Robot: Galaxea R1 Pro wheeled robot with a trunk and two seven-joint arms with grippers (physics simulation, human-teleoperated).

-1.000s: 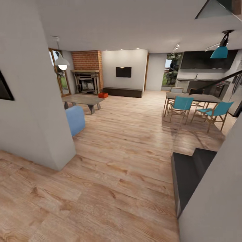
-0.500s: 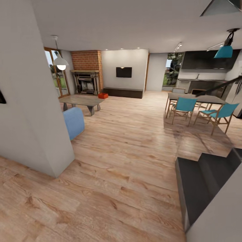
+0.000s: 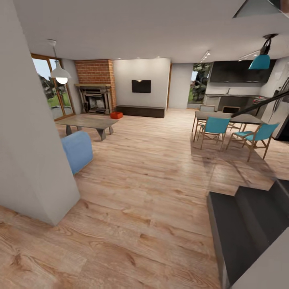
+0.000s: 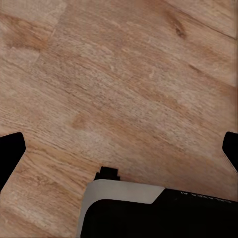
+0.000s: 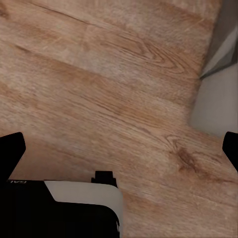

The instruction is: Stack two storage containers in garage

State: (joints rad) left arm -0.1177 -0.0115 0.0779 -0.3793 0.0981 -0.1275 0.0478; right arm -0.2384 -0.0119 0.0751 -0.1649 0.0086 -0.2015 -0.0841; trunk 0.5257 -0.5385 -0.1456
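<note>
Around me, room: the living room, light wood plank floor point(image 3: 152, 168) throughout.
Landmark: red brick chimney point(image 3: 95, 72) at the far wall, fireplace point(image 3: 94, 98) at its foot.
Bench: long dark bench point(image 3: 140, 111) just beside the chimney.
Storage containers: orange-red spot point(image 3: 116, 115) on the planks between fireplace and bench; one or two, cannot tell.
Left gripper point(image 4: 119, 153): my jaws spread wide, empty, over planks.
Right gripper point(image 5: 119, 151): same, spread, empty.
</note>
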